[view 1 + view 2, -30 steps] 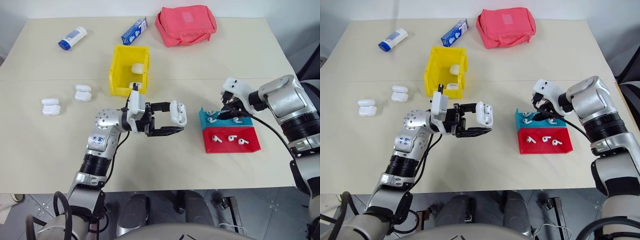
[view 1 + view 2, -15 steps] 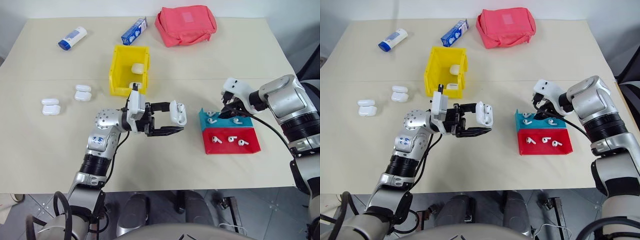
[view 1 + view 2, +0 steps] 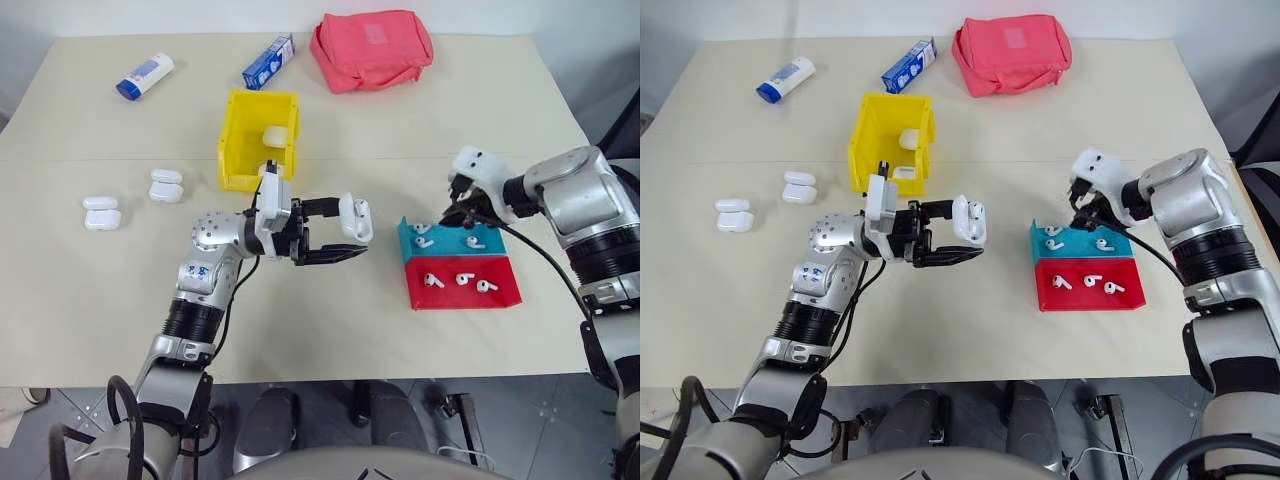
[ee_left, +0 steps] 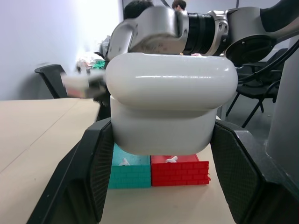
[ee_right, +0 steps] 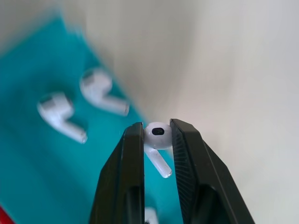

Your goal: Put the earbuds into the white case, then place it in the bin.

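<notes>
Fingers of the right gripper (image 5: 156, 140) are pinched nearly closed on one white earbud (image 5: 158, 135), gripping its rounded head with the short stem pointing down between them. That gripper hangs just above the far edge of the teal tray (image 3: 488, 243), where three more earbuds (image 3: 425, 242) lie; the red tray (image 3: 500, 296) touching its near side holds three others (image 3: 460, 278).

Fingers of the left gripper (image 3: 345, 234) are clamped fully on the white case (image 3: 355, 218), one on each side of its lower half, holding it upright above the bare desk (image 3: 330, 320) between the yellow bin (image 3: 237, 140) and the trays. In the left wrist view the case's lid (image 4: 171, 80) sits over the body, with the seam visible; whether it is fully closed I cannot tell.

The bin stands beyond the left arm, near the desk's middle, with two white cases inside (image 3: 274, 136). Two more cases (image 3: 165, 185) lie on the desk off to the left of the bin. Along the far edge are a white-and-blue tube (image 3: 144, 76), a blue-and-white box (image 3: 268, 62) and a pink pouch (image 3: 372, 48).
</notes>
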Controlling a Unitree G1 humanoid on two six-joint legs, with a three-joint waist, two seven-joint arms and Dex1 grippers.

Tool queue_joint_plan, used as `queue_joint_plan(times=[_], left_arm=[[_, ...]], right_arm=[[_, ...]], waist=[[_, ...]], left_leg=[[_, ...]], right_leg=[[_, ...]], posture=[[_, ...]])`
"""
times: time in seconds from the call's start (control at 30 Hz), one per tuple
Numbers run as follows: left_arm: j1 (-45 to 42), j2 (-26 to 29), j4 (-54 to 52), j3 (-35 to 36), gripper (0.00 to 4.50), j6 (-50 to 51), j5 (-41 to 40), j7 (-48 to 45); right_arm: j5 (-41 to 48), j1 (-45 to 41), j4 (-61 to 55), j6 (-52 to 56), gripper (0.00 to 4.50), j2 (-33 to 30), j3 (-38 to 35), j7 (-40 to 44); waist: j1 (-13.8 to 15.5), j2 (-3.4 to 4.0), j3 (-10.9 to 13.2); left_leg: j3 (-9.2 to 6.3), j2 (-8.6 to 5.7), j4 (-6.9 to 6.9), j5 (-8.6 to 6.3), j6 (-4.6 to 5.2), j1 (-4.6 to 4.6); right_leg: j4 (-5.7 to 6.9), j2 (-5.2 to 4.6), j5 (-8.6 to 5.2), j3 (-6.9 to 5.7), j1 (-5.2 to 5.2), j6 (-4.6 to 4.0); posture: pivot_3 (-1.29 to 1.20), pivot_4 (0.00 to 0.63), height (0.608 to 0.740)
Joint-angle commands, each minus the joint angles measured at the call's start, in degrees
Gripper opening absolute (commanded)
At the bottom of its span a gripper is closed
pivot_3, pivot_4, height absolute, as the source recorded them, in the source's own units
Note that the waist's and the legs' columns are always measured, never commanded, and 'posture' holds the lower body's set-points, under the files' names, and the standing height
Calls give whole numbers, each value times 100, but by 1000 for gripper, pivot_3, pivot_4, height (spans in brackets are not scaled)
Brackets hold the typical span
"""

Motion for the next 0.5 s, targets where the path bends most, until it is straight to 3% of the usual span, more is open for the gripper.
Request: queue_joint_plan(times=[0.03,0.13,0.27,0.5], left_arm=[[-155,-27,90,22,2756,-113,-35,-136],[-226,-31,206,31,2756,-130,-37,-219],[-392,-29,479,16,2756,-154,-25,-430],[-628,-125,864,0,2756,-281,22,-650]], right_arm=[[689,517,-1442,179,456,-110,-1102,-199],[1172,989,-2379,534,456,-33,-1681,-374],[2870,1864,-4390,1330,456,1021,-3258,-995],[4912,2660,-5913,2376,456,2334,-4040,-2582]], waist=[[16,0,0],[20,0,0],[16,2,-1],[14,1,-1]], left_leg=[[-2,1,0,0,-1,0],[-1,0,2,0,-1,1],[-5,6,4,-2,-5,3],[-7,-3,3,-2,-1,5]], right_leg=[[0,1,0,-2,1,0],[3,1,1,-1,4,1],[5,4,1,0,4,1],[13,-5,0,8,2,0]], posture=[[0,150,740],[0,150,740],[0,150,740],[0,150,740]])
